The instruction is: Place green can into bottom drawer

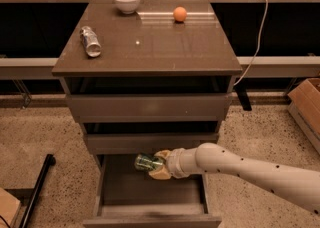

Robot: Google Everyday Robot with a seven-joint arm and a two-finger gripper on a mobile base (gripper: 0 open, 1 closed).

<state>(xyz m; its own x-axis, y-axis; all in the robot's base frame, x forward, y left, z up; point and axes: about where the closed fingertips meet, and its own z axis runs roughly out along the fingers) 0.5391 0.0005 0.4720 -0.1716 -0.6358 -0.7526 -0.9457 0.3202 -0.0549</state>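
The gripper comes in from the right, its fingers clamped on the green can, which lies sideways between them. Just below the fingers is the open bottom drawer. Well above them, the worktop carries a silver can, a bowl and an orange.

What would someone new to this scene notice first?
The white arm reaches in from the right, its claw shut on the green can, held on its side over the open bottom drawer. Next comes the cabinet top: a silver can lies at the left, with a white bowl and an orange at the back.
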